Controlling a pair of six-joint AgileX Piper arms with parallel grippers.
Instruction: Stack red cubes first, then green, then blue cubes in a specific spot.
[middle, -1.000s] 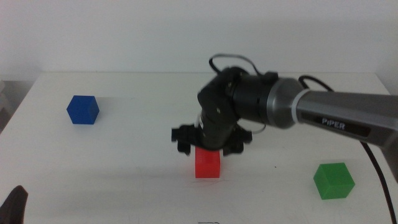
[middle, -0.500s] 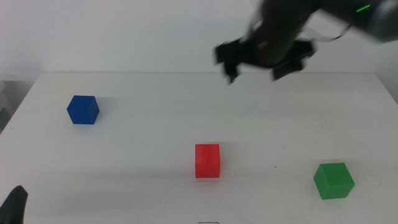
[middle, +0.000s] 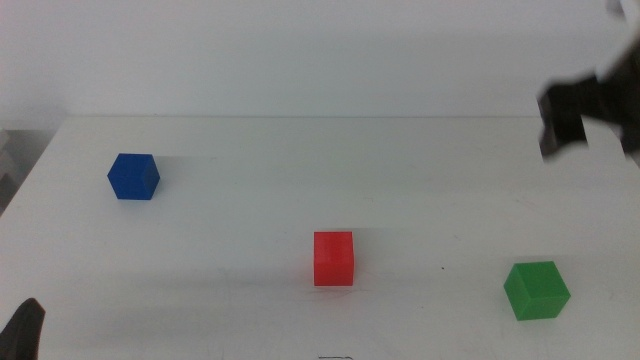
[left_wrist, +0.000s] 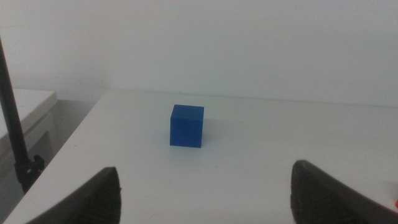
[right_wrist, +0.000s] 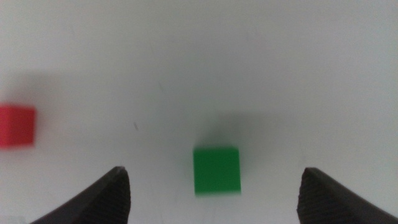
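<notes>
The red cube (middle: 333, 258) rests alone on the white tabletop near the front centre, and it also shows at one edge of the right wrist view as a red cube (right_wrist: 17, 126). The green cube (middle: 536, 290) lies at the front right. High above it, at the right edge, hangs my right gripper (middle: 585, 120), open and empty; its wrist view looks down on the green cube (right_wrist: 216, 169) between the jaws. The blue cube (middle: 133, 176) sits at the left rear. My left gripper (left_wrist: 205, 193) waits open at the front left corner, facing the blue cube (left_wrist: 187, 126).
The white table (middle: 300, 200) carries only the three cubes. Its left edge (left_wrist: 74, 134) drops off beside the blue cube, where a thin black pole (left_wrist: 15, 134) stands. A pale wall backs the table.
My right gripper left the red cube, rose and swung from the table's centre to the far right, high above the green cube. The red cube stayed put.
</notes>
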